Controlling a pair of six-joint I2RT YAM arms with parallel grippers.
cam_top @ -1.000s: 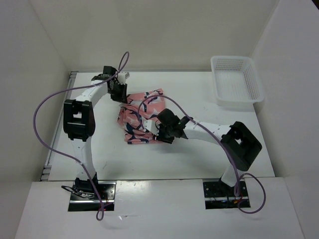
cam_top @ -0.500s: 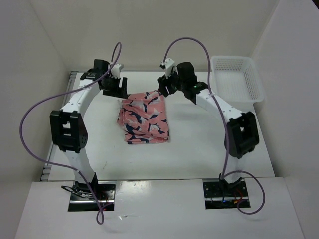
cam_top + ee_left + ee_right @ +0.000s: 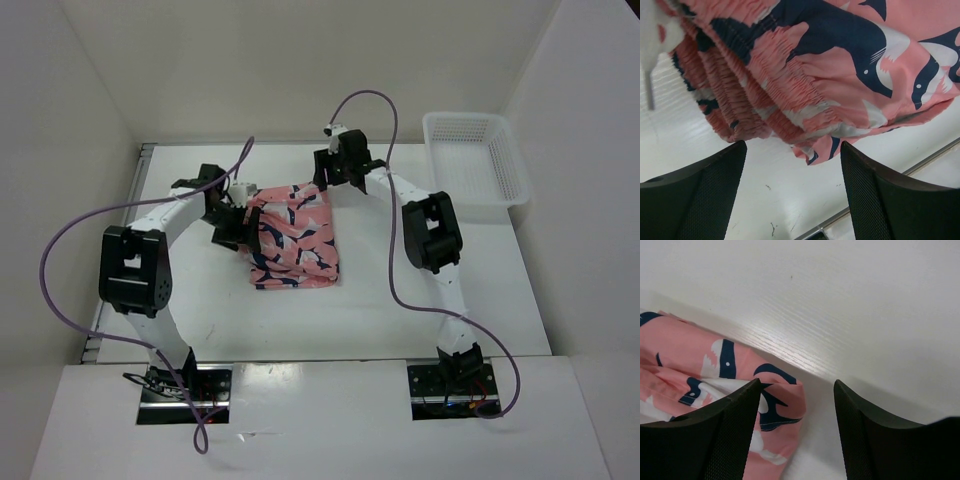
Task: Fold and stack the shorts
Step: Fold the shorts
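Hovering both hands wide open and empty beside the shorts (image 3: 295, 240) on the worktop (image 3: 400, 290): left hand (image 3: 238, 226) at their far-left waistband edge, right hand (image 3: 322, 184) at their far-right corner; their long axis runs far-to-near.

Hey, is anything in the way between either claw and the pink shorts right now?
Nothing visible. The shorts lie in the open on the table. The left claw is open at their gathered waistband, and the right claw is open at a far corner. The basket sits apart.
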